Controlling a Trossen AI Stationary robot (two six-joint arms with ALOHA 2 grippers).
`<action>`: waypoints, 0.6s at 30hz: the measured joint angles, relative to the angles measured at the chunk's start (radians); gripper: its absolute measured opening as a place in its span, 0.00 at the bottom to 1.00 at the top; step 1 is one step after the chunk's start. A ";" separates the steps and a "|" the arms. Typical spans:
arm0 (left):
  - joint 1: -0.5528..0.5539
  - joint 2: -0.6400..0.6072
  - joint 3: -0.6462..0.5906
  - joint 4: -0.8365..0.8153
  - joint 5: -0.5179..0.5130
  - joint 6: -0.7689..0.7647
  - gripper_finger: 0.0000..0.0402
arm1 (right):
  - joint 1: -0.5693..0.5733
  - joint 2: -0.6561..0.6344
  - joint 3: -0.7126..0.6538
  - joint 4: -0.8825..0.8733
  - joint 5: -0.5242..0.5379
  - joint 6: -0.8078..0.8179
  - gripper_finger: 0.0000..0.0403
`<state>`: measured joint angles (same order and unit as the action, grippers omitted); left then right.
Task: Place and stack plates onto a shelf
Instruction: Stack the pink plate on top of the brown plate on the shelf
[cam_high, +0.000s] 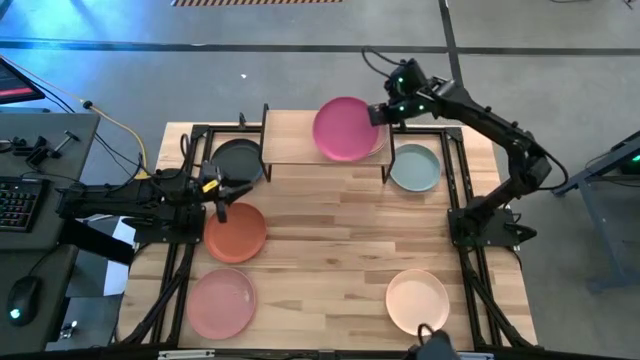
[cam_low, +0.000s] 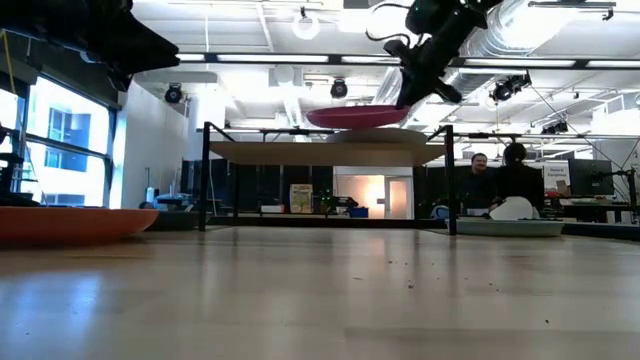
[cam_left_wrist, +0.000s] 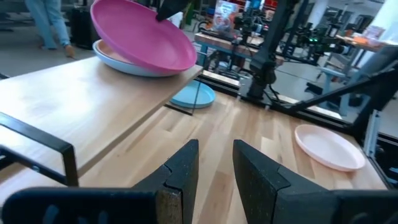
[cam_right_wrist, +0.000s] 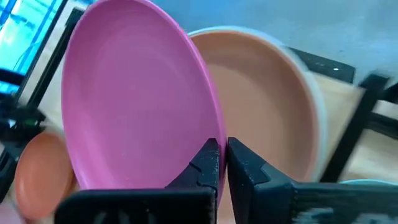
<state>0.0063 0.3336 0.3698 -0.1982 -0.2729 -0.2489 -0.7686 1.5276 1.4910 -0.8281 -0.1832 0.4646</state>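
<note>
My right gripper (cam_high: 378, 114) is shut on the magenta plate (cam_high: 345, 128), which it holds tilted above the shelf's (cam_high: 290, 146) right half. Under that plate, a tan plate (cam_right_wrist: 267, 106) lies in a paler plate (cam_left_wrist: 118, 61) on the shelf board (cam_left_wrist: 74, 99). Whether the magenta plate touches this stack, I cannot tell. My left gripper (cam_high: 220, 200) hovers open with a narrow gap at the far edge of the terracotta plate (cam_high: 236, 232), on the table's left side. It touches nothing. My right gripper pinches the magenta plate's rim (cam_right_wrist: 219, 138) between its two fingers (cam_right_wrist: 208, 163), at the plate's right edge. It reaches in from the table's right side, one finger on each face of the rim. The plate is tilted and extends leftward from the fingers over the stack.
On the tabletop lie a dark grey plate (cam_high: 237, 160) left of the shelf, a pale teal plate (cam_high: 414, 167) right of it, a pink plate (cam_high: 220, 302) at near left and a cream plate (cam_high: 417, 300) at near right. People (cam_low: 500, 180) sit in the room beyond.
</note>
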 joint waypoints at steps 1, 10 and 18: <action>0.000 0.000 0.000 0.000 -0.005 0.000 0.22 | -0.016 0.000 0.000 -0.003 -0.005 -0.004 0.00; 0.000 0.000 0.000 0.000 -0.040 0.000 0.22 | -0.095 0.000 0.000 -0.084 -0.014 -0.068 0.00; 0.000 0.000 0.000 0.000 -0.065 -0.001 0.22 | -0.080 0.004 0.000 -0.107 0.029 -0.108 0.00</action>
<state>0.0063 0.3336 0.3698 -0.1982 -0.3378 -0.2497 -0.8489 1.5314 1.4910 -0.9349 -0.1545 0.3562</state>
